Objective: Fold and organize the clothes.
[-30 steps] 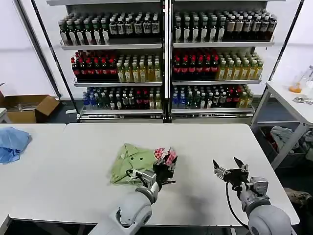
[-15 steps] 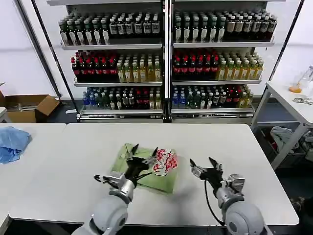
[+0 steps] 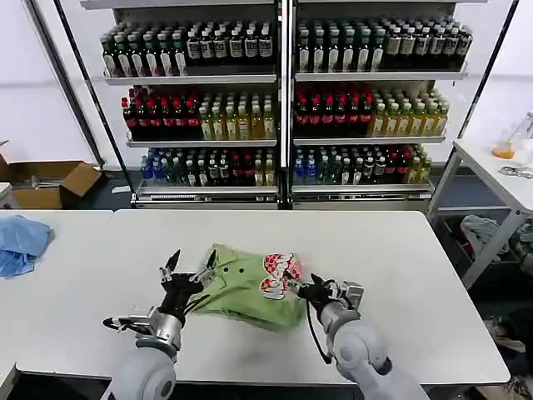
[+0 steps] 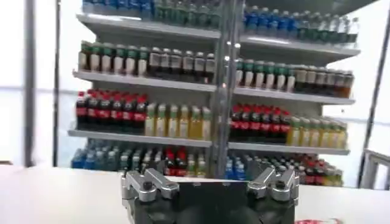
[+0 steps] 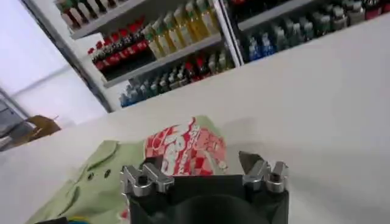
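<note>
T-shirt (image 3: pixel 246 287), sage green and folded into a rough rectangle, is lying near the front middle of the white surface (image 3: pixel 400 250), with its red, pink and white print (image 3: pixel 279 273) turned up at the end toward the robot's right. Its long axis is running across the surface from left to right, so each arm is facing one end of it.

Behind the surface, the drinks shelves (image 3: pixel 283 100) are standing well clear of the work. A light blue cloth (image 3: pixel 21 243) is sitting far off on the neighbouring surface to the left, and a cardboard box (image 3: pixel 50 182) is resting on the floor beyond it; neither is lying in the way.

Right tool (image 3: pixel 306 290) is sitting just beside the printed end, fingers spread and released, seemingly nearly touching the fabric, so it is probably the nearer of the two. Left tool (image 3: pixel 190 268) is hovering at the collar end, fingers splayed wide and holding nothing. Judging from this, the coming move is calling for only the right to close, on the printed end.
</note>
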Controlling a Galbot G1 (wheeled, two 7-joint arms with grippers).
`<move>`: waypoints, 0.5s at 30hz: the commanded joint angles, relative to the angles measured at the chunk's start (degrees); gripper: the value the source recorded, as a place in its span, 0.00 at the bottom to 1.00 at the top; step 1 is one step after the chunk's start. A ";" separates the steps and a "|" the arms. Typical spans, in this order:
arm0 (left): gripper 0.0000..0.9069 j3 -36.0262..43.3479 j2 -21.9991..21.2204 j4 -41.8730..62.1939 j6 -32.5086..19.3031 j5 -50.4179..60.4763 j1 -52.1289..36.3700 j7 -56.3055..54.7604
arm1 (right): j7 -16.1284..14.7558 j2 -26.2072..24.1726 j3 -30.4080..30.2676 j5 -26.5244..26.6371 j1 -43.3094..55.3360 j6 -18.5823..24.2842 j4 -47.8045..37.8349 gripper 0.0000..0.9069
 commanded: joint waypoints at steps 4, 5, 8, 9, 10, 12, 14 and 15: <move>1.00 -4.36 1.01 -1.04 -1.04 -0.51 3.38 -0.16 | 4.25 5.80 -3.17 3.80 8.28 -0.26 -11.73 0.00; 1.00 -4.38 1.04 -1.02 -1.05 -0.57 3.41 -0.16 | 4.29 5.79 -3.10 3.57 8.55 -0.28 -12.13 0.00; 1.00 -4.45 1.10 -0.98 -1.06 -0.91 3.41 -0.16 | 4.03 5.78 -2.92 2.72 9.65 -0.42 -13.45 0.00; 1.00 -4.43 1.11 -0.95 -1.06 -0.96 3.40 -0.15 | 3.90 5.83 -2.93 2.44 10.07 -0.54 -14.05 0.00; 1.00 -4.40 1.12 -0.89 -1.07 -0.98 3.40 -0.14 | 3.64 5.89 -3.01 2.00 10.76 -0.60 -14.71 0.00; 1.00 -4.33 1.12 -0.79 -1.10 -1.08 3.26 -0.14 | 3.09 6.11 -3.18 0.67 12.22 -0.53 -16.43 0.00; 1.00 -4.30 1.15 -0.69 -1.09 -1.17 3.07 -0.14 | 2.49 6.32 -2.98 -0.65 13.48 -0.16 -18.68 0.00; 1.00 -4.28 1.20 -0.71 -1.08 -1.37 2.96 -0.14 | 1.33 6.38 -2.65 -2.50 14.13 -0.28 -19.65 0.00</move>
